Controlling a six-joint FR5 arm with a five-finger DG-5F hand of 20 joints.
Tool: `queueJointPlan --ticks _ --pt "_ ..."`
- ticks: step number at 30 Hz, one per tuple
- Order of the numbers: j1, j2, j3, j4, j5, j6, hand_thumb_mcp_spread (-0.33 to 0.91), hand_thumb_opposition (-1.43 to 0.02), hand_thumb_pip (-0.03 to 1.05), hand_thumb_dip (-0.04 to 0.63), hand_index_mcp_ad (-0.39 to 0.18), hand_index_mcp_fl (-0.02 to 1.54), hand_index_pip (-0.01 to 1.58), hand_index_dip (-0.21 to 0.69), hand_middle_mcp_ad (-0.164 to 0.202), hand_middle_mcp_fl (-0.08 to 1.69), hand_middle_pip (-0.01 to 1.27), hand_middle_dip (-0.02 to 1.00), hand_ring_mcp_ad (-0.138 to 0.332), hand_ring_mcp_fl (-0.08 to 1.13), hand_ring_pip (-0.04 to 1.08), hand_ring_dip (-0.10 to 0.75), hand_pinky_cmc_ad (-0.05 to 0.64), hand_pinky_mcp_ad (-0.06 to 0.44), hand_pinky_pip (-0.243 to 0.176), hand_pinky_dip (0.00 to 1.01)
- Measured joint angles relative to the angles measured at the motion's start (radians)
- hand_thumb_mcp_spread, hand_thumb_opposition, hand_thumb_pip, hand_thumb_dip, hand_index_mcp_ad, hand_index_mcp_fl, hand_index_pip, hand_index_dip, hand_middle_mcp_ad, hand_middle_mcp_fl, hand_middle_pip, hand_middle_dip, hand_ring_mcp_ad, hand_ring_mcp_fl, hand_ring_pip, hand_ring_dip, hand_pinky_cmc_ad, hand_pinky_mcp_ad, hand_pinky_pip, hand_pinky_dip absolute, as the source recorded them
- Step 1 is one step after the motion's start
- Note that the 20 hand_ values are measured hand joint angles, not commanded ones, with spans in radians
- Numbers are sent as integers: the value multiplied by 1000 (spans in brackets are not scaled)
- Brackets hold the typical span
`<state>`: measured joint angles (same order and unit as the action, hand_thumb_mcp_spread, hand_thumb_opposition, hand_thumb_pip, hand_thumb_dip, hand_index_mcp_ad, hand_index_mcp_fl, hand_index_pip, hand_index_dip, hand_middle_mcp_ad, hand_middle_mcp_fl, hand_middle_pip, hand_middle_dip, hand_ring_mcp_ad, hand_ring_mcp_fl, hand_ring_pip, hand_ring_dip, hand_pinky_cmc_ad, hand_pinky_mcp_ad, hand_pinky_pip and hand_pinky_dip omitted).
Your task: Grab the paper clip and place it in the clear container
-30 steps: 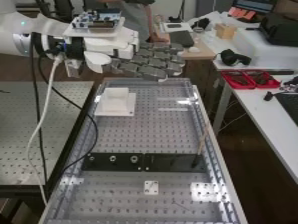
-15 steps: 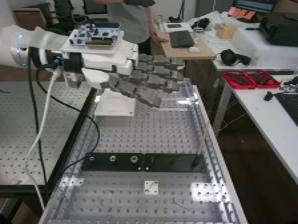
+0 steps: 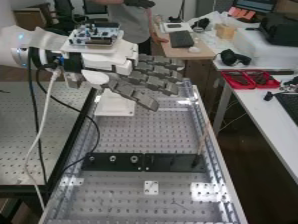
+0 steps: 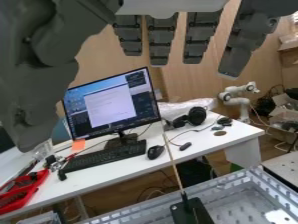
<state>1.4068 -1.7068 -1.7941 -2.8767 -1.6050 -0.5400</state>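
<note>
Robot hand (image 3: 136,96) mostly closed, fingers curled, empty! Clip's whereabouts? Can't tell, so a hasty grab could miss, and a low sweep might knock the stick (image 3: 203,140) below it.

No text, label, brand, number or sign can be read in the 2 views.
</note>
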Motion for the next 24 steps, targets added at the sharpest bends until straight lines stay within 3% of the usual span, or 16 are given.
queueJointPlan --ticks 11,19,24 --pt "-15 -42 -1 3 23 -2 257 -724 478 86 -37 24 79 16 44 5 122 175 134 5 124 98 335 281 -80 475" --pt "-68 -110 18 -3 13 -12 253 -730 482 101 -37 21 79 16 44 5 122 175 134 5 120 98 332 281 -80 478" --pt "-114 -164 43 -8 -28 -29 258 -745 539 131 -37 42 89 16 44 3 122 175 134 2 120 94 332 281 -80 478"
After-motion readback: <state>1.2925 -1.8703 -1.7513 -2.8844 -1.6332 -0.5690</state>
